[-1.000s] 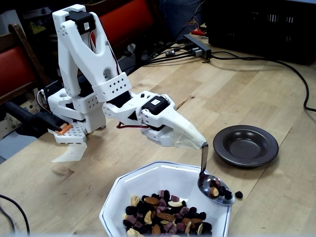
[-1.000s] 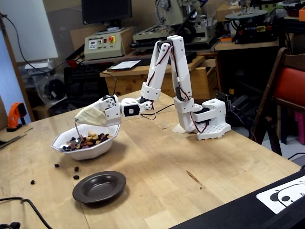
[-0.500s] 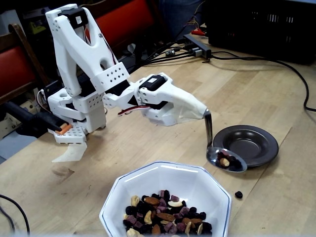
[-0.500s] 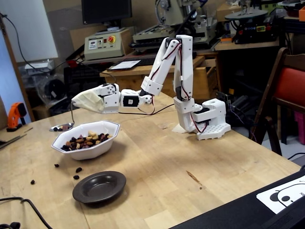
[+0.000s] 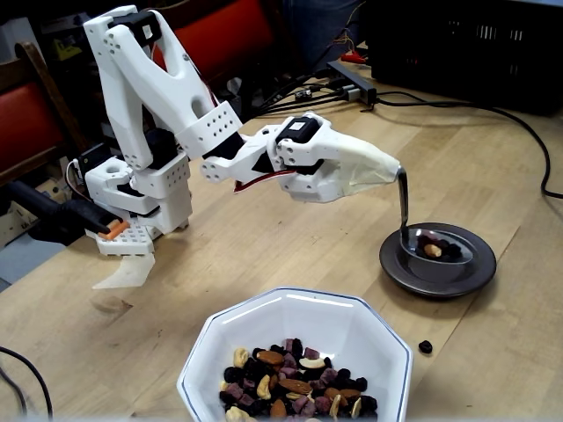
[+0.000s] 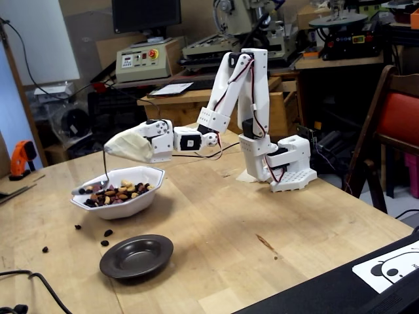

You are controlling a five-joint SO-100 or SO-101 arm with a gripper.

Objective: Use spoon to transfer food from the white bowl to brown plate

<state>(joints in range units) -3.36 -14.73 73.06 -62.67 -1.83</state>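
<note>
Silver spoon [image 5: 404, 207] hanging straight down from the tip of the white gripper [image 5: 388, 167] in a fixed view. Round end of the spoon down in the middle of the brown plate [image 5: 437, 278]. A few bits of food [image 5: 435, 248] right there, one pale nut and some dark ones. Hard to tell which bits sit on the spoon and which on the plate. White bowl [image 5: 387, 338] near the front edge, well apart from the plate, with a big heap of nuts and dried fruit inside. One dark raisin [image 5: 426, 346] alone on the wooden table [image 5: 264, 255], between bowl and plate.

Different picture in a fixed view from the other side: spoon [image 6: 107, 167] reaching down into the white bowl [image 6: 118, 207], its low end hidden among the food [image 6: 115, 191]. Brown plate [image 6: 136, 256] bare and shiny, near the bowl but not touching. Some loose dark bits [image 6: 107, 232] on the table [image 6: 262, 216] between them.

Gripper [image 6: 115, 150] all wrapped in whitish cover in both fixed views, jaws hidden under it. Cannot tell if clenched or loose. Top of the spoon handle tucked into that cover.
</note>
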